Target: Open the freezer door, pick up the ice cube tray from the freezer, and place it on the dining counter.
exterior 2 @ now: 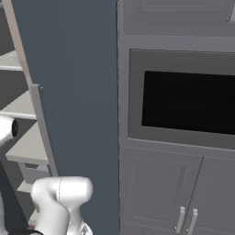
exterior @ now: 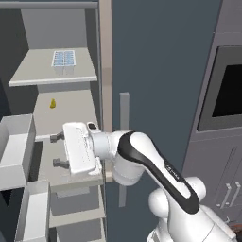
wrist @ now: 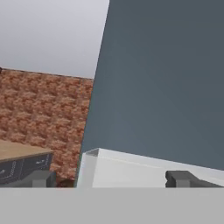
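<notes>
At the far left of the left base view, the freezer door (exterior: 16, 156) stands swung open, its white bins facing the camera. Beside it the freezer (exterior: 61, 108) shows its pale shelves. The ice cube tray (exterior: 63, 58) lies flat on the upper shelf, near the front edge, with a small yellow item (exterior: 53, 103) on the shelf below it.

The gripper (exterior: 57, 150) hangs in front of a lower shelf, pointing left toward the open door, its two fingers spread wide with nothing between them. It is well below the tray.

The step in hand looks like drawing back from the freezer, before the reach for the tray. To do that reach well, the hand should rise clear of the shelf edges, then turn inward so the fingers face the shelf rather than the door. The tray is fairly deep, so straddling one short edge seems the safest hold.

To the right stand the plain slate door (exterior: 160, 71) and the wall oven (exterior: 227, 90).
</notes>
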Controlling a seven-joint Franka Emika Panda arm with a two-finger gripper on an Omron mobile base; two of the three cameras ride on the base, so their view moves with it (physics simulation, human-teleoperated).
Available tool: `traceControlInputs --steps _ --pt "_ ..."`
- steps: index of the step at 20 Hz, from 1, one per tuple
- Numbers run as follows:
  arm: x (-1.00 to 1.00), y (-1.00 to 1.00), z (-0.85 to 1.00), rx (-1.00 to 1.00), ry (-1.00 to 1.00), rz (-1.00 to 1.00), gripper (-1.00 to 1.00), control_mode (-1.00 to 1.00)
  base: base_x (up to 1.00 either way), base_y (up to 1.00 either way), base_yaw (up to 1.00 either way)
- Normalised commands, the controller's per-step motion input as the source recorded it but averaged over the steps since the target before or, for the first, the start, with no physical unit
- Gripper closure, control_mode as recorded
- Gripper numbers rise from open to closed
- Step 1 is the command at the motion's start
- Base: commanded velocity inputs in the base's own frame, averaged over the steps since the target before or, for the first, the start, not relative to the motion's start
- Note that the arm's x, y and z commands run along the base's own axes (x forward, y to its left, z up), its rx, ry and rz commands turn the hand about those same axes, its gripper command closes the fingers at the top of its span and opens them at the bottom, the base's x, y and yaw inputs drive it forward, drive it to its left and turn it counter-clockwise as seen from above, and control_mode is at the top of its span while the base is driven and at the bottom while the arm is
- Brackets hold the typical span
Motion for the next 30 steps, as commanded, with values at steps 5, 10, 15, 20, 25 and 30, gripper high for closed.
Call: traceControlInputs --steps 5,10,15,20,25,30 --pt "0.00 -1.00 0.49 0.03 0.00 -0.08 -1.00 -1.00 0.00 0.00 0.00" --pt "0.00 -0.93 0.63 0.00 0.04 -0.20 -1.00 -1.00 0.00 0.00 0.00" --pt "0.00 -0.75 0.57 -0.04 0.14 -0.35 -1.00 -1.00 0.00 0.00 0.00" --pt "0.00 -0.77 0.17 -0.17 0.09 -0.34 -1.00 -1.00 0.00 0.00 0.00" --pt "0.00 -0.94 0.15 -0.20 0.17 -0.35 -1.00 -1.00 0.00 0.00 0.00" --pt "-0.02 -0.81 0.03 -0.20 0.22 -0.38 -1.00 -1.00 0.00 0.00 0.00"
